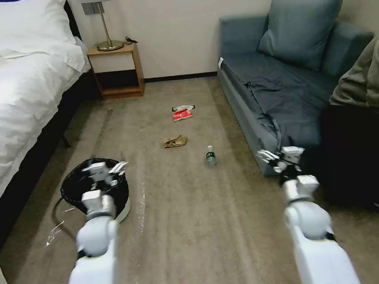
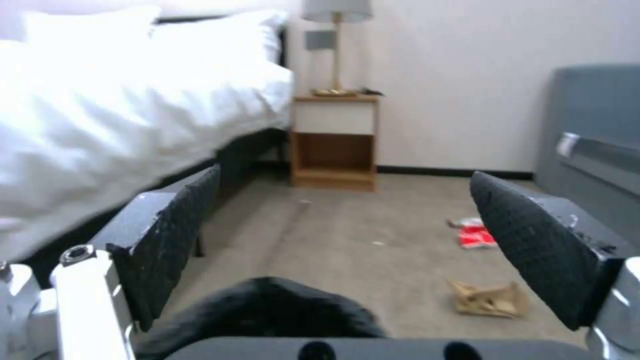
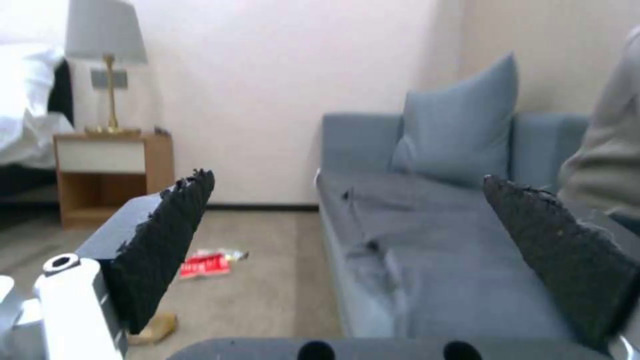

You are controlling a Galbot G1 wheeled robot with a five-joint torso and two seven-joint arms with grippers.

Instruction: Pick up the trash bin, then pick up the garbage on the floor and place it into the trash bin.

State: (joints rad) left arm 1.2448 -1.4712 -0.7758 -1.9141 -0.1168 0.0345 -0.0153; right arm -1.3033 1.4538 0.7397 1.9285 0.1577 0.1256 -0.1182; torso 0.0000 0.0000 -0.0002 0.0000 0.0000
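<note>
Hovering over the trash bin on the floor beside the bed, the left end effector is spread open, empty. Right end effector hangs open near the sofa. Judgement: lower onto the near rim, pinch wall and black liner together, keep bin upright. Snack packet, paper bag, bottle lie ahead.

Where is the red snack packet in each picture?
Head view: the red snack packet lies on the carpet mid-floor, beyond the brown paper bag.
Left wrist view: on the carpet beside the right-hand finger pad.
Right wrist view: on the carpet by the sofa.
Shared landmark: the nightstand.
</note>
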